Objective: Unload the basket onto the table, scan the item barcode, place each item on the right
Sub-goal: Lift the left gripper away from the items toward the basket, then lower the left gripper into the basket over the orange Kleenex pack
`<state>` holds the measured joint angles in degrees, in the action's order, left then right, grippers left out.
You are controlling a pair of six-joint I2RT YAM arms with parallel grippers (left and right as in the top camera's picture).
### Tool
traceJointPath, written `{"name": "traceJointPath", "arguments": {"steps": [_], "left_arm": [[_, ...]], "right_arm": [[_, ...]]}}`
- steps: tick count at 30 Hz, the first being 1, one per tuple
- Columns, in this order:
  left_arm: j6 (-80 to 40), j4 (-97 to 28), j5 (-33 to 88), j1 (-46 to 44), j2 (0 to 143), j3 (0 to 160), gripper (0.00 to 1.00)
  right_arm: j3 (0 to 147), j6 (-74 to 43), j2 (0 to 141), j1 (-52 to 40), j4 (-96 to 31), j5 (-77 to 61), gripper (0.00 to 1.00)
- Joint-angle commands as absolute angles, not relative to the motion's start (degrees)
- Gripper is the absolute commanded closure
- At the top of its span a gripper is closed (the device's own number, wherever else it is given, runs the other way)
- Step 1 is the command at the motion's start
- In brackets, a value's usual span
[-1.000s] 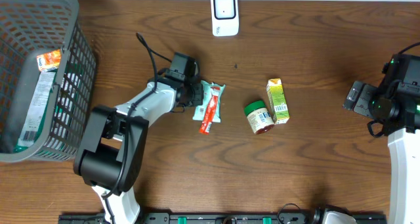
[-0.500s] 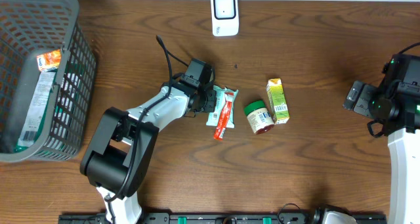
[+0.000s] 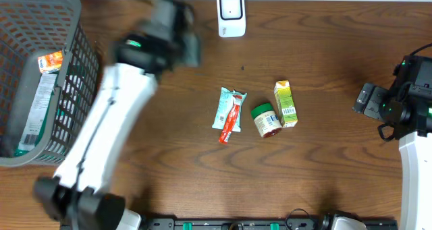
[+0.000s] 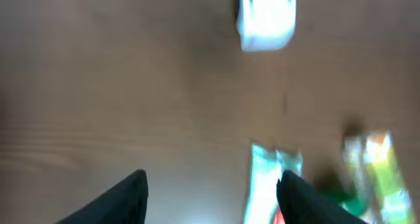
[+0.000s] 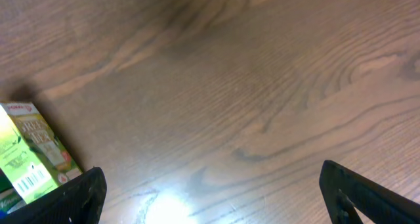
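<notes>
Packet: green-and-white sachet with a red stick laid across it, flat on the counter near mid-scene; taken here as the item to scan, though that is a judgement.
Packet axis: long side running roughly toward the far edge, tilted a little, top end pointing more or less at the scanner.
Neighbours: green-lidded jar just beside the packet on its right; yellow-green carton against the jar's far side, touching or nearly so.
Scanner: small white unit at the far edge, almost straight beyond the packet, well apart from it.
Left hand: smeared by blur in both views; up near the far edge, just left of the scanner, well apart from the packet, which lies to its right and toward the near side. Jaws parted, part of the packet showing between them on the counter below, nothing held.
Left arm: stretched in a long diagonal from the near-left corner, raised off the counter as far as the blur allows.
Right hand: spread wide, empty, parked by the right edge; carton at the lower left of its wrist view, barcode face up.
Nearer arm: left for the packet, right for the carton.
Basket: grey mesh basket at the left edge, packaged goods inside.
Coming move, as judged: a reach from the left hand back down and rightward, jaws set across the packet's short side.
</notes>
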<state>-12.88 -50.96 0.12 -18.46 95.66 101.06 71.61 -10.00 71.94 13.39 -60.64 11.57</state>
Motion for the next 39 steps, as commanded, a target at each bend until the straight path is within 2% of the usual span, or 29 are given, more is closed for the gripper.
{"name": "traceJointPath", "arguments": {"steps": [1,5,11,23,27,39], "left_arm": [[-10.74,-55.7,-10.15,-10.44,94.35,115.02,0.35],[-10.85,-54.74,-13.41,-0.97,94.28,119.09,0.35],[-17.96,-56.14,-12.56,14.48,96.29,118.13,0.35],[-17.87,-56.05,5.43,33.04,113.75,117.19,0.34],[-14.63,-53.45,15.11,36.23,120.2,117.19,0.34],[-9.13,-45.25,16.1,36.91,132.22,117.19,0.35]], "right_arm": [[71.99,-9.58,71.64,13.63,-60.71,11.94,0.01],[71.99,-9.58,71.64,13.63,-60.71,11.94,0.01],[71.99,-9.58,71.64,13.63,-60.71,11.94,0.01],[71.99,-9.58,71.64,13.63,-60.71,11.94,0.01],[71.99,-9.58,71.64,13.63,-60.71,11.94,0.01],[71.99,-9.58,71.64,13.63,-60.71,11.94,0.01]]}}
